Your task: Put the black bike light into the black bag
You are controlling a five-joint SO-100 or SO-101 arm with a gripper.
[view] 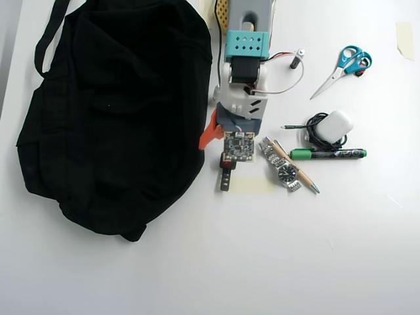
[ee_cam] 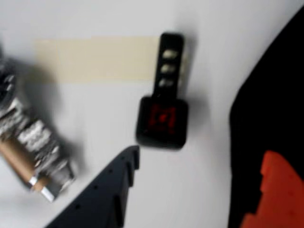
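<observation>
Overhead view, left to right, as I read it from my station:

- black bag (view: 111, 111): fills the left half of the white tabletop (view: 295, 262), strap looping off the top left corner.
- arm (view: 244, 72): reaches down from the top edge, just right of the bag, its orange finger (view: 211, 133) at the bag's edge.
- black bike light (view: 226, 176): lies on the tabletop directly below the arm's wrist, just right of the bag, stem pointing toward the bottom edge across a strip of pale tape (view: 252, 184).
- wristwatch (view: 281, 165) and a pen (view: 295, 167): lie crossed, right of the light.
- green-and-black marker (view: 327, 154), white charger with black cable (view: 329, 126): further right.
- scissors (view: 344, 65) with blue handles: top right.

Wrist view, blurred:

- dark finger (ee_cam: 109, 190): lower left.
- bike light (ee_cam: 164, 111): red lens facing up, centre, lying free, touched by neither finger as far as I can see.
- orange finger (ee_cam: 275, 194): lower right, over the bag (ee_cam: 270, 95).
- end effector (ee_cam: 197, 156): fingers spread wide apart, holding nothing
</observation>
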